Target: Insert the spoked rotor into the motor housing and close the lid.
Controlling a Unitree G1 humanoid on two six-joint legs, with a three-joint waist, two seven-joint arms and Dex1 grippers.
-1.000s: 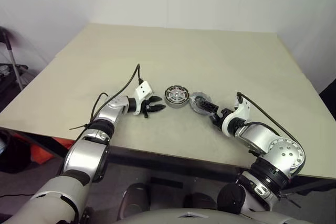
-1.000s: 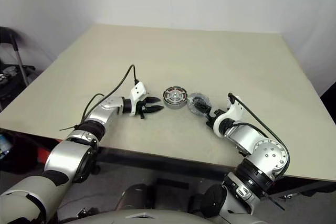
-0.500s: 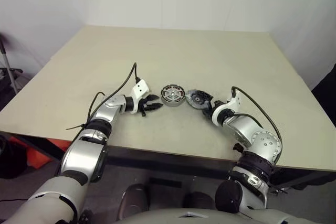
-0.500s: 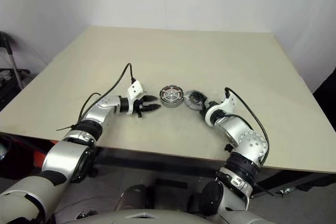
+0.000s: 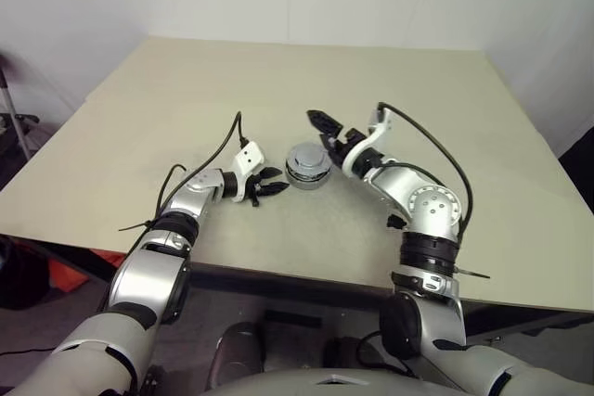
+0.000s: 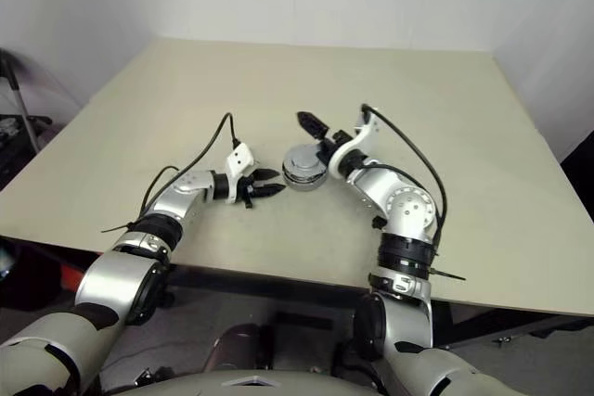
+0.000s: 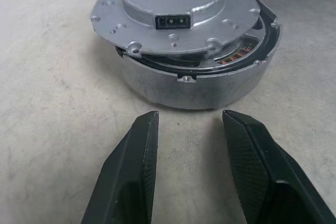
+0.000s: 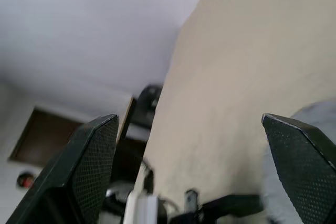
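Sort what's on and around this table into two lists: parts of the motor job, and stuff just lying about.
Belongs to the job:
- motor housing, copper windings visible under the lid
- lid, lying on the housing, tilted and not seated
- left gripper, jaws partly open, facing the housing
- right gripper, jaws wide open and empty, above the housing

Just lying about:
- table
- nothing else loose on it

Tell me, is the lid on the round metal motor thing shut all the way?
No. The lid sits on the motor housing but crooked: one side is lifted, leaving a gap where the copper windings peek out.
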